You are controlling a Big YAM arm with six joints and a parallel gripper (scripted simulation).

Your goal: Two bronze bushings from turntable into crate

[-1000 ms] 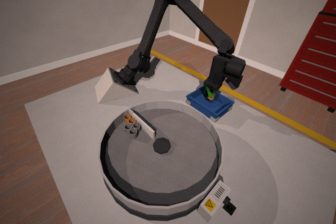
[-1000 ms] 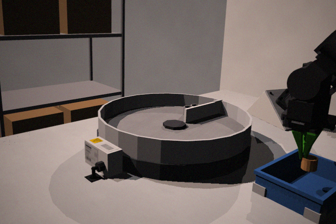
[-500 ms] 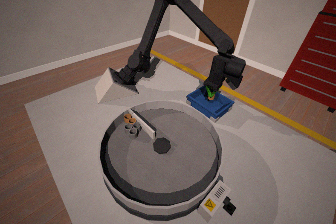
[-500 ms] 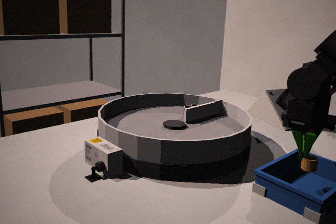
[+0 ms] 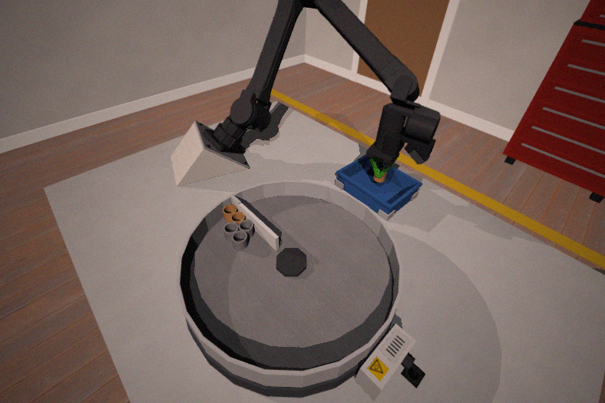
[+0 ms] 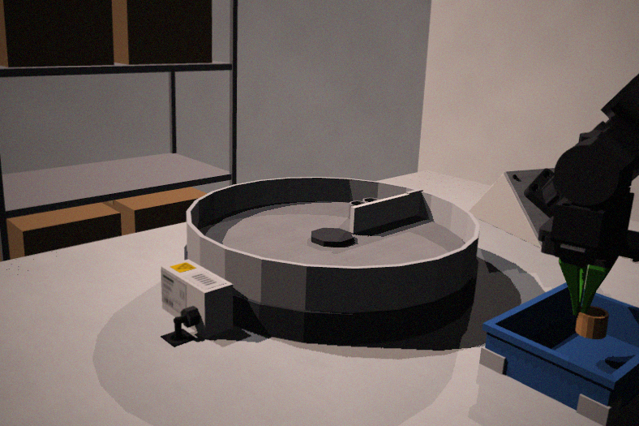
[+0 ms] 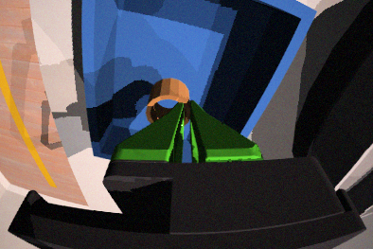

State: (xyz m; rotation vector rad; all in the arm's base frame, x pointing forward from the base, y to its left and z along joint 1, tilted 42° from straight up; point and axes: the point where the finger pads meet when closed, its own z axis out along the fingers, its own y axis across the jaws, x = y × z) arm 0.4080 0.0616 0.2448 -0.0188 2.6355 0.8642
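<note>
My gripper (image 5: 378, 170) (image 6: 584, 309) (image 7: 186, 107) has green fingers shut on the wall of a bronze bushing (image 5: 379, 179) (image 6: 592, 323) (image 7: 167, 97). It holds the bushing over the blue crate (image 5: 355, 189) (image 6: 532, 350), well above its floor. On the grey turntable (image 5: 302, 305) (image 6: 289, 271), two bronze bushings (image 5: 233, 213) and three grey bushings (image 5: 239, 232) stand clustered at the far left beside a white divider bar (image 5: 258, 222) (image 6: 387, 210). In the exterior view only two bushing tops (image 6: 362, 200) show above the bar.
A black hub (image 5: 290, 262) (image 6: 332, 237) sits at the turntable's middle. A white control box (image 5: 386, 359) (image 6: 193, 289) is fixed to its rim. The arm's white wedge base (image 5: 200, 156) stands behind. A yellow floor line (image 5: 489, 203), a red cabinet (image 5: 566, 104) and shelving (image 6: 113, 69) surround the mat.
</note>
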